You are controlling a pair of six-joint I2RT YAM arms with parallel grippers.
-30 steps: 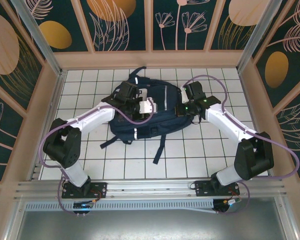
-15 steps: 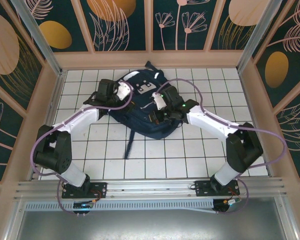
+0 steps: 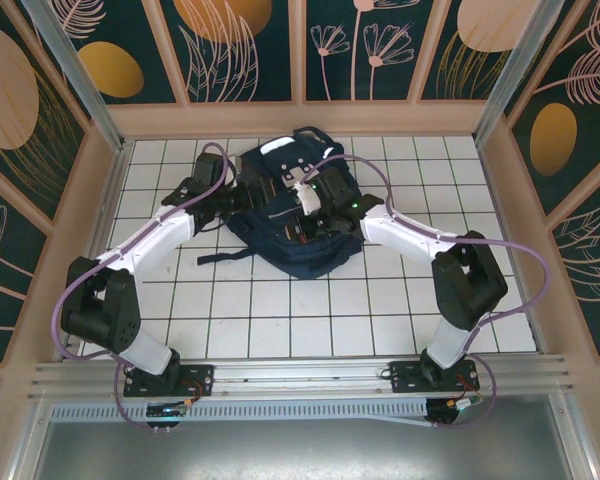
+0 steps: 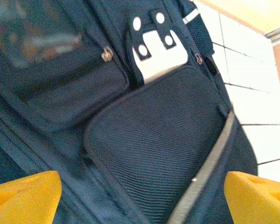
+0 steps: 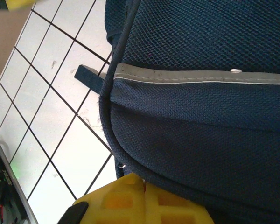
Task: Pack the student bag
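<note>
Bag: navy backpack (image 3: 285, 250) lying on the white-tiled table (image 3: 280, 320); it sits in the far middle of the table, between the two arms; a dark strap (image 3: 215, 258) trails from its near-left side onto the tiles

Left arm: the left arm (image 3: 150, 240) reaches from the near-left base up to the bag's left side

Left gripper: the left gripper (image 4: 140, 191) hangs close over the bag's front; its yellow fingers (image 4: 23, 189) stand wide apart at the lower corners of the wrist view; nothing is clamped between them; jaws spread, holding nothing

Below left gripper: a ribbed front pocket (image 4: 154, 149) lies between the fingers; a white-grey patch (image 4: 161, 58) sits just above the pocket, with a dark tab bearing four white dots at its top; a zip pull (image 4: 105, 55) is left of the patch; a grey stripe (image 4: 210, 161) runs down the pocket's right edge; white tiles show beyond the bag at right

Right arm: the right arm (image 3: 410, 232) bends from the near-right base in to the bag's middle

Right gripper: the right gripper (image 5: 142, 186) has its yellow fingers pressed together with no gap; its tips touch the bag's rounded edge; whether any fabric is pinched cannot be told

Beside right gripper: navy mesh fabric; another grey stripe across it; a dark piped seam curves down to the fingertips; a strap end lies flat on the tiles just left of the bag
</note>
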